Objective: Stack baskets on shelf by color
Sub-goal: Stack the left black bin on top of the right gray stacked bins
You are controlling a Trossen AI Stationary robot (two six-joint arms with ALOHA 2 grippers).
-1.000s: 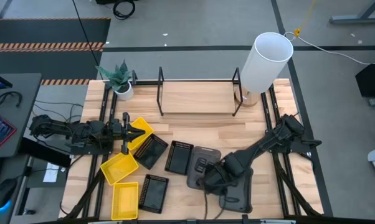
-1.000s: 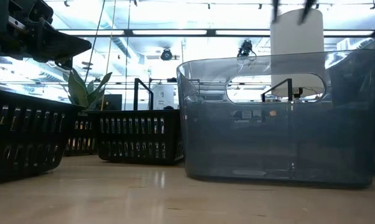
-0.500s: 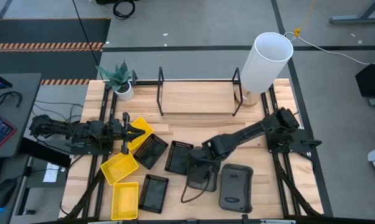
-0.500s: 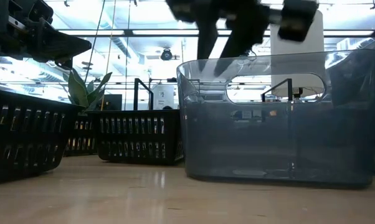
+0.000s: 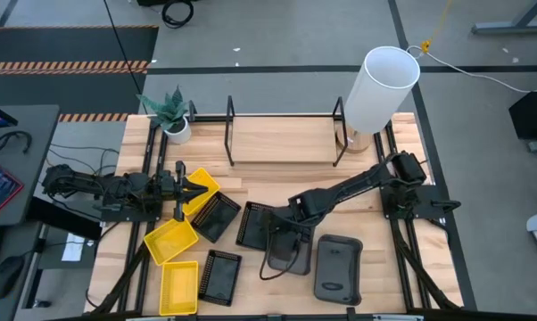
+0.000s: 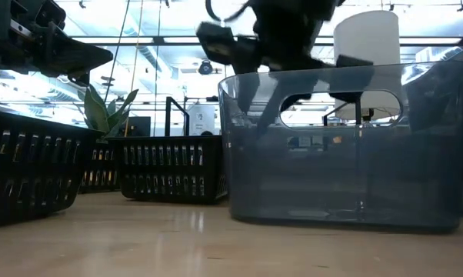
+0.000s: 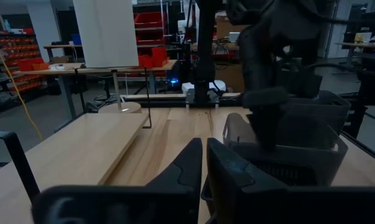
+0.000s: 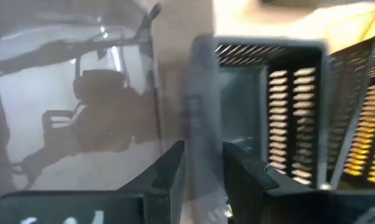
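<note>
Wood counter (image 5: 286, 192): left tool (image 5: 200, 189), pressed together, at left edge over yellow basket (image 5: 201, 191). Shelf (image 5: 285, 139) along back edge. Right tool (image 5: 280, 237) near front-center straddles grey basket (image 5: 287, 252) wall, beside black mesh basket (image 5: 255, 224).

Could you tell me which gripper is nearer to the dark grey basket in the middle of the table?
The right gripper: its fingers straddle the wall of the dark grey basket. The left gripper is well away near the table's left side, shut, over a yellow basket.
</note>
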